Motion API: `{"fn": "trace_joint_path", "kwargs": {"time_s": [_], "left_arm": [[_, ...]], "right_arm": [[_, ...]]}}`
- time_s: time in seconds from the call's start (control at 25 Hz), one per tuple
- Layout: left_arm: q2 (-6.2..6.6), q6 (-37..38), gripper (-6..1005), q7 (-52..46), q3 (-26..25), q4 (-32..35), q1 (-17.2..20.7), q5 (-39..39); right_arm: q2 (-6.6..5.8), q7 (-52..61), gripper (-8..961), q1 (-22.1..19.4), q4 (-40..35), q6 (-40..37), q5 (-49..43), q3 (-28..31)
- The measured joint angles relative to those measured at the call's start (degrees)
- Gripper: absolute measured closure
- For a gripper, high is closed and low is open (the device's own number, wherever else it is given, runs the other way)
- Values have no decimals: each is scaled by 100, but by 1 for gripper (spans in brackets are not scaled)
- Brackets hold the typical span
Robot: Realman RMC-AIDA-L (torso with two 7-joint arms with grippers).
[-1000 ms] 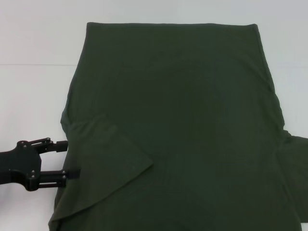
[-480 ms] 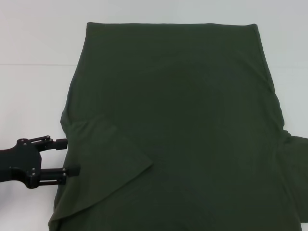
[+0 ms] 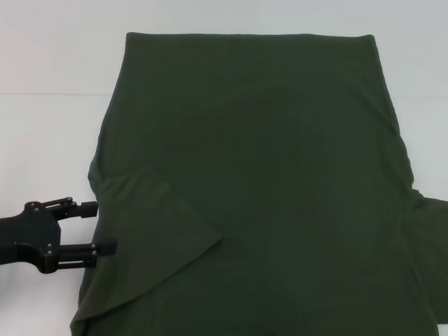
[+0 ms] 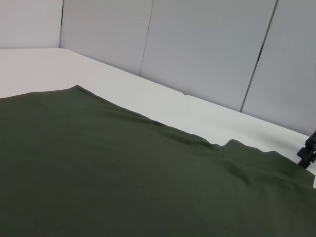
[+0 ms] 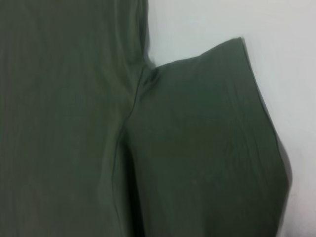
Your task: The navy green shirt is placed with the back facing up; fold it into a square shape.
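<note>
Your left end effector (image 3: 99,226) stood open and empty at the navy green shirt's (image 3: 266,182) left edge, the folded-in sleeve directly ahead of its fingertips, on the table (image 3: 49,133).

Bright, even light, faint shadows; right wrist view blurred.

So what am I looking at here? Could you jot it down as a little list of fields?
item: navy green shirt, spread flat, plain side up
surface: white table
left sleeve: already folded in over the body
right sleeve: spread out flat to the side, not folded
left gripper: open, at the shirt's left edge beside the folded sleeve
right gripper: partly in view at the edge of the left wrist picture; its wrist camera looks down on the right sleeve
</note>
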Motion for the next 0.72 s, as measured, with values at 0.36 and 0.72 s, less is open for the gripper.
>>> {"fn": "trace_joint_path", "kwargs": {"time_s": [0.36,0.72], "left_arm": [[0,-11,149,0,-1,6,-13,0],[1,-90,148,-3,52,7,-11,9]], "right_arm": [[9,-1,45,95,137,89,0,-61],[9,0,46,169,270,148,0,-99]]}}
